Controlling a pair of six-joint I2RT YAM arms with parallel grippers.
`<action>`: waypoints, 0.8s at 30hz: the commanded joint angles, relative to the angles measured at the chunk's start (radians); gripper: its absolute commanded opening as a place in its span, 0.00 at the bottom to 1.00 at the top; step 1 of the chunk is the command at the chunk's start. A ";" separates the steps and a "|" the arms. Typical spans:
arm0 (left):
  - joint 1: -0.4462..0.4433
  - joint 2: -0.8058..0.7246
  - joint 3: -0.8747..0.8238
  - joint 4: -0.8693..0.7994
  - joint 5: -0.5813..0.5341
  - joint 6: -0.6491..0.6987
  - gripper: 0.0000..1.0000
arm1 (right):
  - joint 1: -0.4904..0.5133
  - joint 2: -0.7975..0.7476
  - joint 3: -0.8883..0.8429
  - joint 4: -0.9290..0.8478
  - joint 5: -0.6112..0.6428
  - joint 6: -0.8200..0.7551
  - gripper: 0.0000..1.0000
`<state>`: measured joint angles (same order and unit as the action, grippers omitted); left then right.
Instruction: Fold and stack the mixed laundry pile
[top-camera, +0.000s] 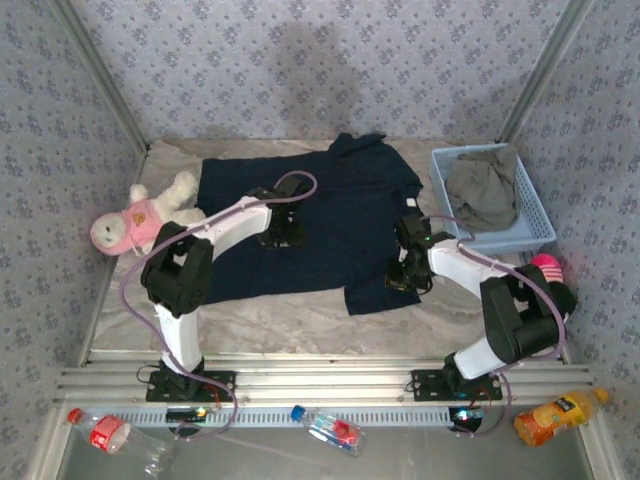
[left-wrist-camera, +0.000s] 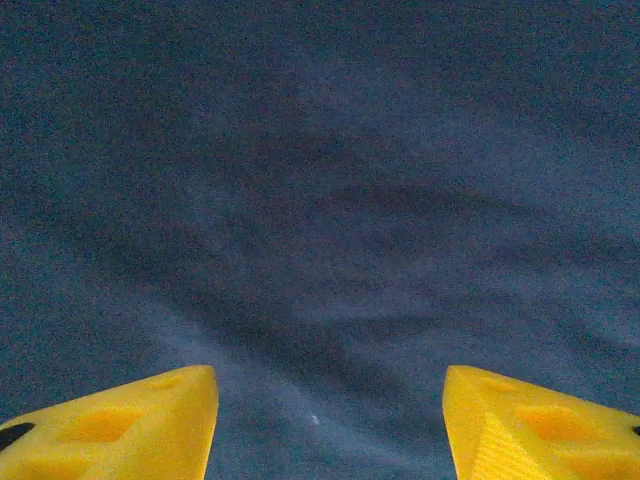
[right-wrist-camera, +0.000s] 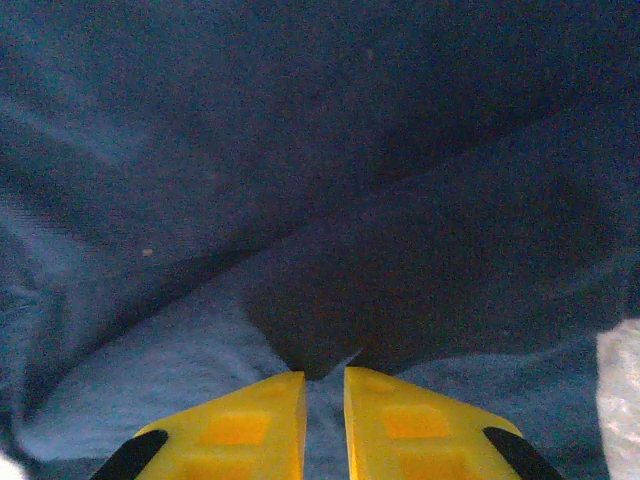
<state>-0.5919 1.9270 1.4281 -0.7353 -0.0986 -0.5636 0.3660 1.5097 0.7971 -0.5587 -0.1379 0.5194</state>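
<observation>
Two garments: navy garment (top-camera: 320, 225) spread on table (top-camera: 250, 320), olive-grey garment (top-camera: 482, 190) in basket (top-camera: 545, 236); left gripper (left-wrist-camera: 328, 388) agape over navy cloth, right gripper (right-wrist-camera: 325, 388) apparently nipping a thin fold, liable to slip when pulled.

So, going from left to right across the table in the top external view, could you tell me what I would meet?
Plush toy → dark navy garment → light blue basket, with the olive-grey garment inside it.
</observation>
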 joint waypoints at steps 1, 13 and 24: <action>0.003 0.056 -0.012 0.033 -0.017 -0.044 0.62 | 0.009 0.018 -0.038 -0.014 0.057 0.038 0.18; 0.009 0.081 -0.002 0.035 0.017 -0.062 0.62 | 0.020 -0.266 -0.102 -0.326 0.099 0.102 0.25; 0.112 -0.111 0.103 -0.059 0.007 0.003 0.87 | -0.037 0.057 0.341 -0.170 0.063 0.044 0.38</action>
<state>-0.5346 1.9125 1.5028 -0.7429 -0.0784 -0.5880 0.3382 1.4647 1.0595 -0.7856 -0.0708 0.5835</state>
